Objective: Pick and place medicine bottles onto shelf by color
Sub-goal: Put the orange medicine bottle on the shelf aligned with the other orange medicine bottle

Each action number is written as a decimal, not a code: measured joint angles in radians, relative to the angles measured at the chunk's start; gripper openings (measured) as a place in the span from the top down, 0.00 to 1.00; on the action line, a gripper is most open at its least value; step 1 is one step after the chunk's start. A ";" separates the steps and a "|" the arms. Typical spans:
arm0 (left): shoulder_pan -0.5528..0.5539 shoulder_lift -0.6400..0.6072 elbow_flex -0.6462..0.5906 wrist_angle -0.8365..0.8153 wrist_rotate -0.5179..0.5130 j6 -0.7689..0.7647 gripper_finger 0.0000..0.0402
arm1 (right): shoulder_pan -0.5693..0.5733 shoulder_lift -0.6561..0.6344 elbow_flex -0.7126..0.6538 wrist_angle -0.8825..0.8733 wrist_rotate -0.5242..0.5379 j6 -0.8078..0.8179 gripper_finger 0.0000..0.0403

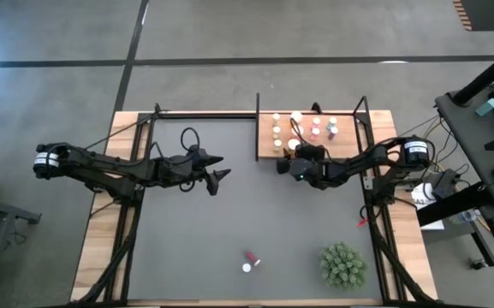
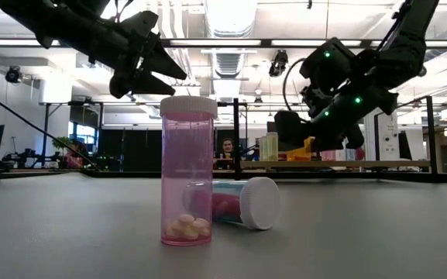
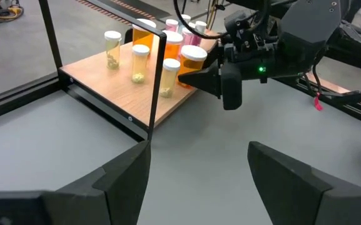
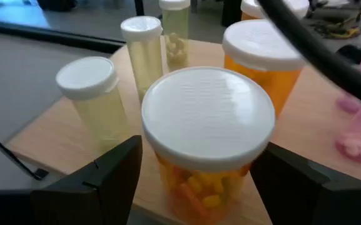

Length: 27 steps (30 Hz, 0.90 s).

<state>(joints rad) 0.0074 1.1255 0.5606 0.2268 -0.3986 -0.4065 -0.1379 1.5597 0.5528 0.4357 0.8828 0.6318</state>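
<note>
The shelf (image 1: pixel 349 147) stands at the mat's far edge and holds pale green, orange and pink bottles upright. My right gripper (image 1: pixel 291 152) is at the shelf's near edge, shut on a large orange bottle (image 4: pixel 208 119) with a white cap. My left gripper (image 1: pixel 219 168) hangs open and empty over the mat, left of the shelf. Two bottles are near the mat's front edge: a pink one stands upright (image 2: pixel 187 174) and a blue one lies on its side (image 2: pixel 238 203) just behind it. My right gripper holds the orange bottle's body just under the cap (image 4: pixel 167 172), one finger on each side. The fingers (image 4: pixel 105 181) come slanting from the table's right and near side. The bottle is upright over the shelf's near edge. Its foot is out of the picture.
A green spiky plant (image 1: pixel 342 265) stands at the mat's near right corner. Thin black frame posts (image 3: pixel 158 81) rise at the shelf's corners. Pale green bottles (image 4: pixel 92 100) stand close beside the held orange one. Open mat lies between the arms and the pink and blue bottles.
</note>
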 joint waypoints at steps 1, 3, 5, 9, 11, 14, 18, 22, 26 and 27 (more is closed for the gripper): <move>0.000 0.000 0.000 0.000 0.000 0.000 0.38 | 0.000 0.000 0.009 -0.026 0.003 -0.007 0.32; 0.000 0.000 0.000 0.000 0.000 0.000 0.38 | 0.000 0.000 0.028 -0.083 0.007 -0.010 0.30; 0.000 0.000 0.000 0.000 0.000 0.000 0.38 | 0.000 0.000 0.047 -0.147 0.007 -0.004 0.29; 0.000 0.000 -0.001 0.000 0.000 0.000 0.38 | 0.000 -0.001 0.080 -0.264 0.007 0.007 0.27; 0.000 0.000 -0.002 0.000 0.000 -0.001 0.38 | 0.000 -0.002 0.099 -0.319 0.007 0.022 0.26; 0.000 0.000 -0.003 0.000 0.000 0.000 0.38 | 0.000 -0.002 0.134 -0.404 0.007 0.027 0.26; 0.000 0.000 -0.003 0.000 0.000 0.000 0.38 | 0.000 -0.002 0.174 -0.504 0.007 0.023 0.26; 0.000 0.000 -0.003 0.000 0.000 0.000 0.38 | 0.000 -0.002 0.199 -0.602 0.007 0.036 0.26; 0.000 0.000 -0.004 0.000 0.000 0.000 0.38 | 0.000 -0.002 0.206 -0.670 0.007 0.087 0.26; 0.000 0.000 -0.004 0.000 0.000 0.000 0.38 | 0.000 -0.002 0.207 -0.673 0.007 0.095 0.26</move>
<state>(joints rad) 0.0074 1.1255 0.5568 0.2264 -0.3985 -0.4068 -0.1383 1.5578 0.7593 -0.2369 0.8902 0.7265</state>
